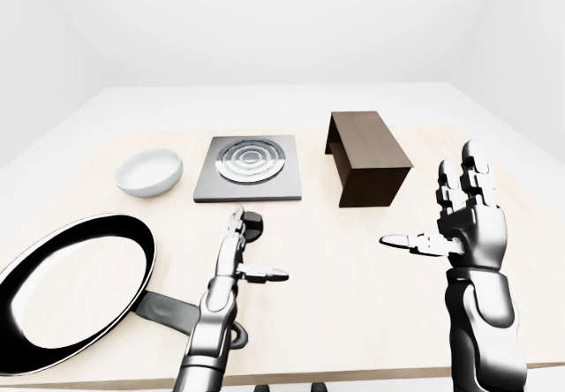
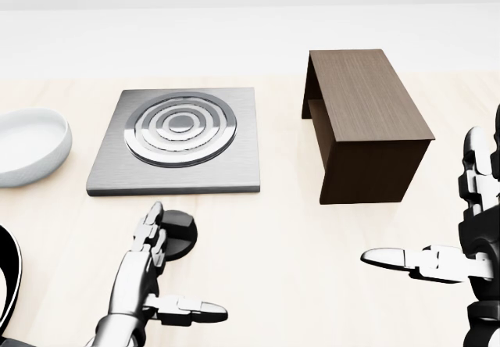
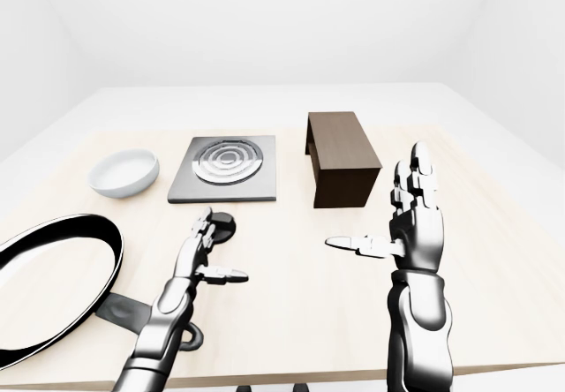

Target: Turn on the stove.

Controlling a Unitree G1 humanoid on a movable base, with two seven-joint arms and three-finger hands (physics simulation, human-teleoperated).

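Note:
The stove (image 2: 180, 140) is a square silver plate with concentric rings, upper left of centre in the head view. Its black round knob (image 2: 180, 234) lies on the wooden table just below the plate's lower edge. My left hand (image 2: 178, 273) is open, its fingertips (image 2: 151, 234) at the knob's left rim and its thumb pointing right below the knob; whether they touch it is unclear. My right hand (image 1: 426, 196) hangs open at the right, palm facing left, holding nothing.
A dark brown wooden box (image 2: 367, 120) stands right of the stove. A white bowl (image 2: 27, 148) sits left of it. A large black frying pan (image 1: 75, 277) lies at the lower left, its handle under my left forearm.

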